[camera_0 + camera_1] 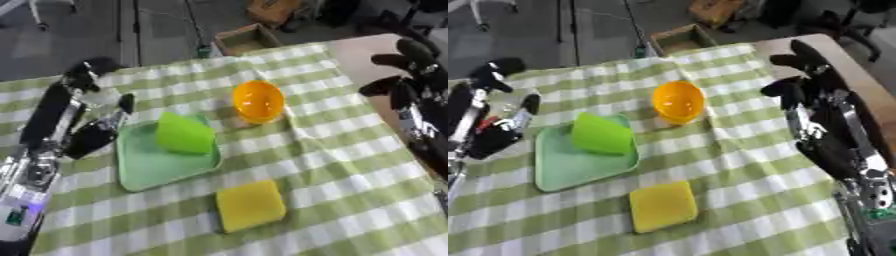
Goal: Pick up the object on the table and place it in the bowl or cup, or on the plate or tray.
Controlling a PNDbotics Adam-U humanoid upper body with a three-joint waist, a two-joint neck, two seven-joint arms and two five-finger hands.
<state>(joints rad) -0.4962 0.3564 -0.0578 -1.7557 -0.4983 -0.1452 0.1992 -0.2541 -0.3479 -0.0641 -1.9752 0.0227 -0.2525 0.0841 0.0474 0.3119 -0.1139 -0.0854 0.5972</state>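
Checked cloth (350, 165): green cup (185, 133) tipped on tray (149, 170), mouth facing left.

A lab or workshop floor, not a home.
Past the far edge of the checked tablecloth (332, 165): grey carpeted floor (79, 40), open cardboard boxes (248, 38), metal stand legs (129, 25).

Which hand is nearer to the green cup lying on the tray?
Left. The left hand is just beside the green cup, at the tray's edge; the right hand hovers far off, past the orange bowl.
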